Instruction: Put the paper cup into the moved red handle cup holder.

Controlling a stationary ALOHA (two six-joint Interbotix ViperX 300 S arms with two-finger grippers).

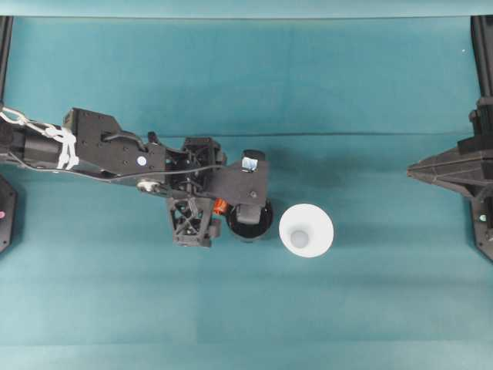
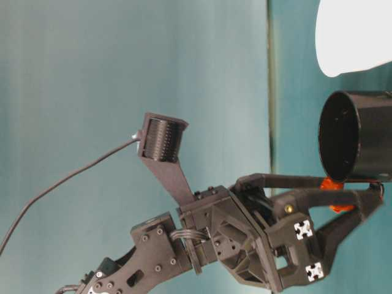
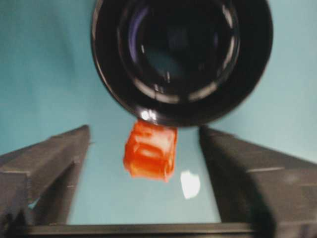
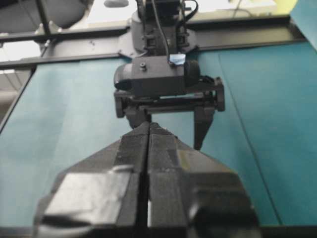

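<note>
Cups sit side by side on the flat teal table (image 1: 154,308). The red handle cup holder (image 1: 250,222) is a shiny black round pot with a smooth, glossy rim, and its small orange-red tab pokes out on the side away from the paper cup (image 1: 306,230). The paper cup is plain white, wide at the top and small at the bottom, and it stands just beside the holder with a thin strip of table between them. The left gripper (image 1: 219,206) is at the holder's tab side, made of hard black plastic bars. In the left wrist view its two fingers (image 3: 49,163) are spread wide apart, with the tab in the gap between them and not touching either one. That view also looks right down into the holder's dark inside, which the overhead view half hides under the arm's camera. The right gripper (image 4: 148,163) is far from the holder, at the table's edge, and its two fingers are pressed together with nothing between them. Lots of bare table lies all around both cups.
</note>
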